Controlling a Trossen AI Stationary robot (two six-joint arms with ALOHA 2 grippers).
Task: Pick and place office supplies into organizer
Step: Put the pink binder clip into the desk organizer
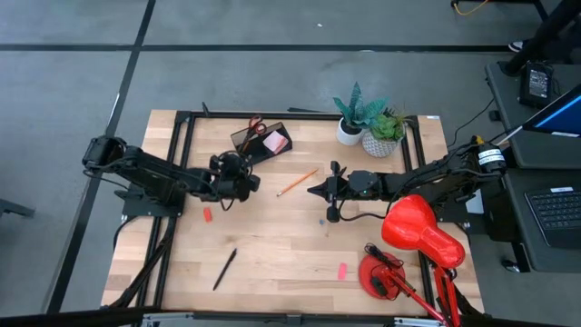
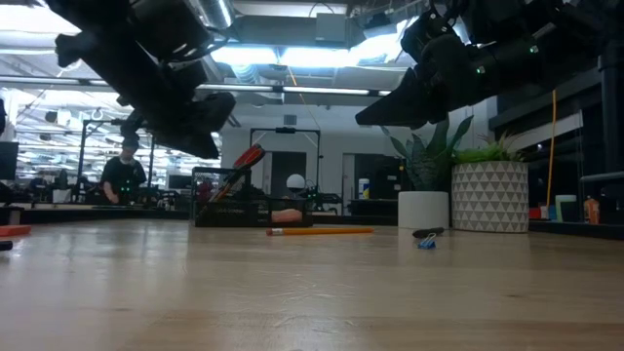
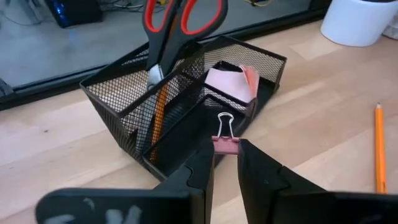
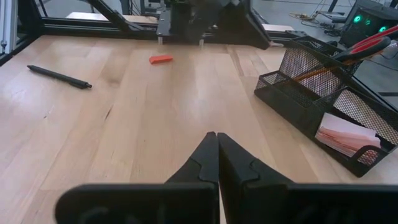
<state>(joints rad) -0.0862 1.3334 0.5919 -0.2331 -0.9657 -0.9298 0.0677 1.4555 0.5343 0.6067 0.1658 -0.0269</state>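
Left gripper (image 3: 225, 163): fingers pinch a small pink binder clip (image 3: 226, 144) with silver wire handles, held just short of the black wire-mesh organizer (image 3: 124, 106).
Right gripper (image 4: 217, 155): fingers pressed together, holding nothing, hovering mid-table.
Already in organizer: red-handled scissors (image 3: 180, 25) upright in the tall cup, a pencil beside them, pink sticky-note pad (image 3: 227, 81) in the low tray.
Left on table: orange pencil (image 1: 297, 183), black pen (image 1: 224, 269), 2 small red erasers (image 1: 207, 215) (image 1: 342, 271), small blue clip (image 2: 426, 241).
Progress: roughly half, judging by the count.
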